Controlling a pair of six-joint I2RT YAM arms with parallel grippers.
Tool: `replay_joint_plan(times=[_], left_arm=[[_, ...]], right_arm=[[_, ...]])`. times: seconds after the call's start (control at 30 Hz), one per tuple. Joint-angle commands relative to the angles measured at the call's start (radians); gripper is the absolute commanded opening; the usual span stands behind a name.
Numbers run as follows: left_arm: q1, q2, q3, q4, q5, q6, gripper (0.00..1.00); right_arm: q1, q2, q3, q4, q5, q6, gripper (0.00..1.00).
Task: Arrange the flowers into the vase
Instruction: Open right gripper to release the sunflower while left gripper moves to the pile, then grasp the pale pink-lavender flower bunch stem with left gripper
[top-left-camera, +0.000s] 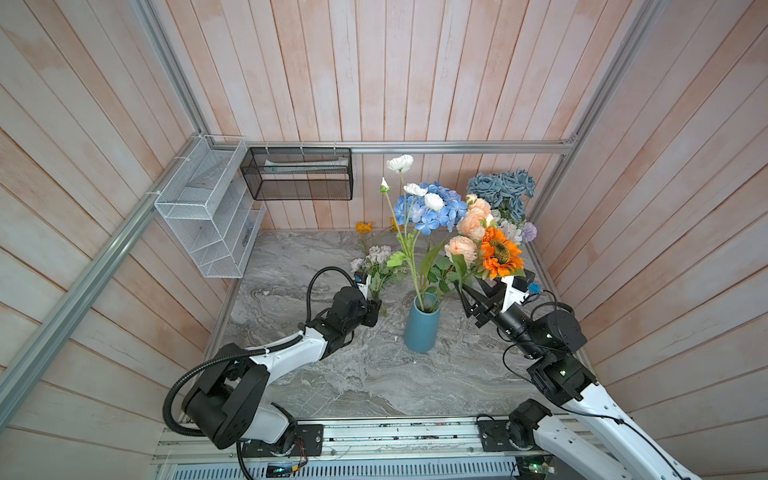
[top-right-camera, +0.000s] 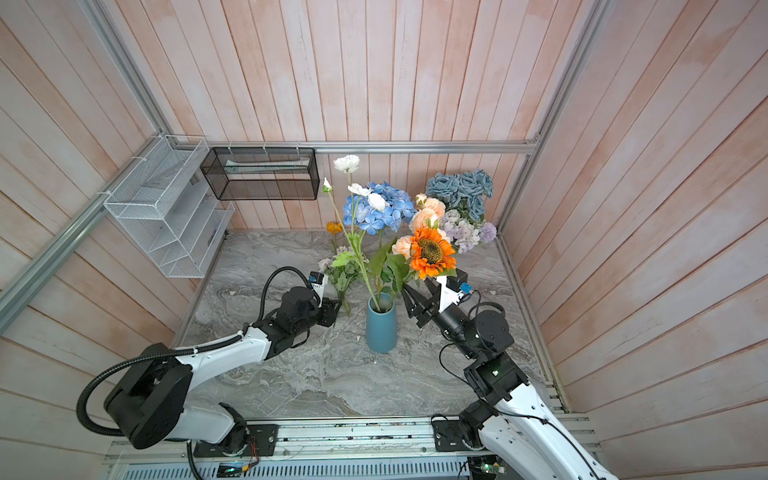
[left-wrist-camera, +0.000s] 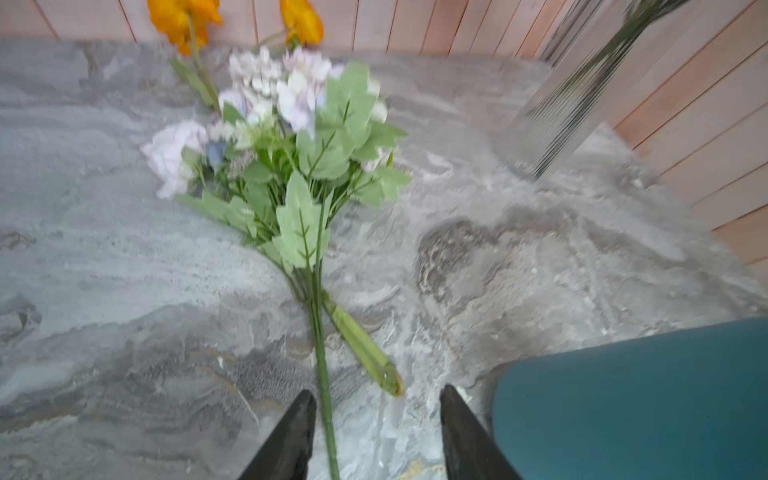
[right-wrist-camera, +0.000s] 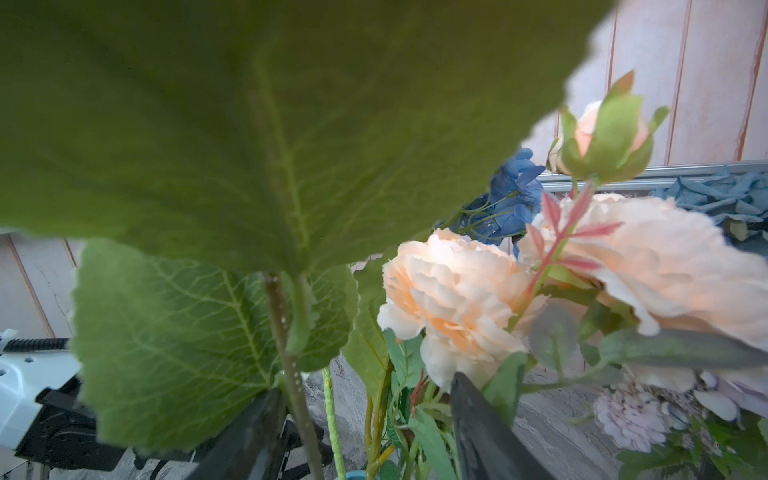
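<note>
The left gripper (left-wrist-camera: 378, 390) is hovering part-open astride a thin stem (left-wrist-camera: 322, 374) of the lilac spray (left-wrist-camera: 270, 137) lying on the table (left-wrist-camera: 124, 291) — apparently lining up a pick — while the right gripper (right-wrist-camera: 366, 383), parted and empty, is flanking stems in the teal vase (top-left-camera: 420, 328).

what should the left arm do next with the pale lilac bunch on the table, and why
Probably close the left gripper: its jaws stand open astride a thin green stem of the pale lilac spray, which lies on the grey marble table beside the teal vase, not yet gripped.
</note>
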Motion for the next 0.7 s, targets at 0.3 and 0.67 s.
replay_joint_plan(times=[0.3, 0.67], left_arm=[[0.026, 0.098, 0.056, -0.076, -0.037, -0.05, 0.48], [0.041, 0.147, 0.113, -0.133, 0.003, -0.023, 0.48]], right_arm=[[-0.005, 0.073, -0.039, -0.005, -0.029, 0.052, 0.58], [-0.004, 0.034, -0.066, -0.175, -0.034, 0.119, 0.72]])
